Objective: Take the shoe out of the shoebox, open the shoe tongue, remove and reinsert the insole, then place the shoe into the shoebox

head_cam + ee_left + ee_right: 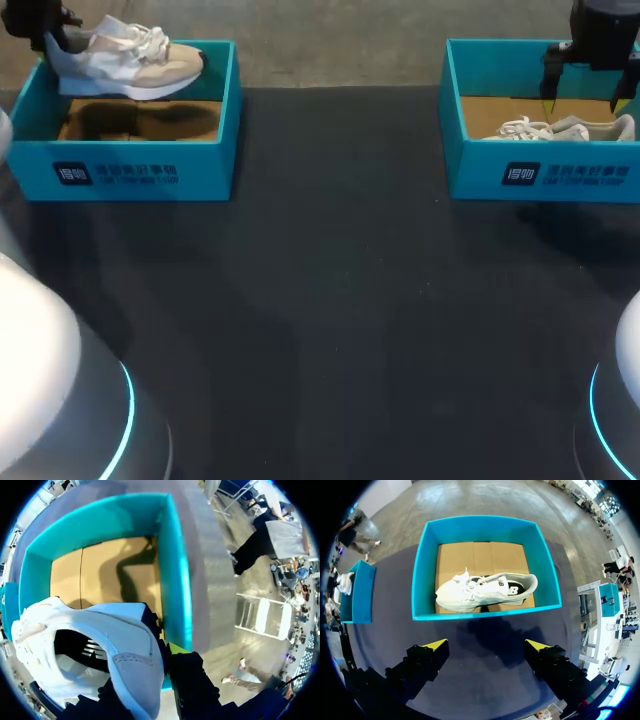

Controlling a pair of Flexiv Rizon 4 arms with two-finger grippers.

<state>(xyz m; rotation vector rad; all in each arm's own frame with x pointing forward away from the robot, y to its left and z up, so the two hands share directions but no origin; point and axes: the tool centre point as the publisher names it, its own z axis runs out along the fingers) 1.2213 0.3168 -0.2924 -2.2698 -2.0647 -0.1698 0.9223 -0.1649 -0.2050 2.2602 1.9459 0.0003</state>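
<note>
While my left gripper (55,38) clamps the shoe (125,60) by its heel, it hangs above the left box (130,172), toe toward the middle.
My right gripper (583,100) hangs wide open and empty over the right box (540,178), a second shoe (565,128) lying crosswise just below; the left arm is nearer the lifted shoe.

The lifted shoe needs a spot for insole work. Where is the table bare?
The table between the left box and right box, and in front of them, is bare. The right box is crowded by its shoe.
</note>
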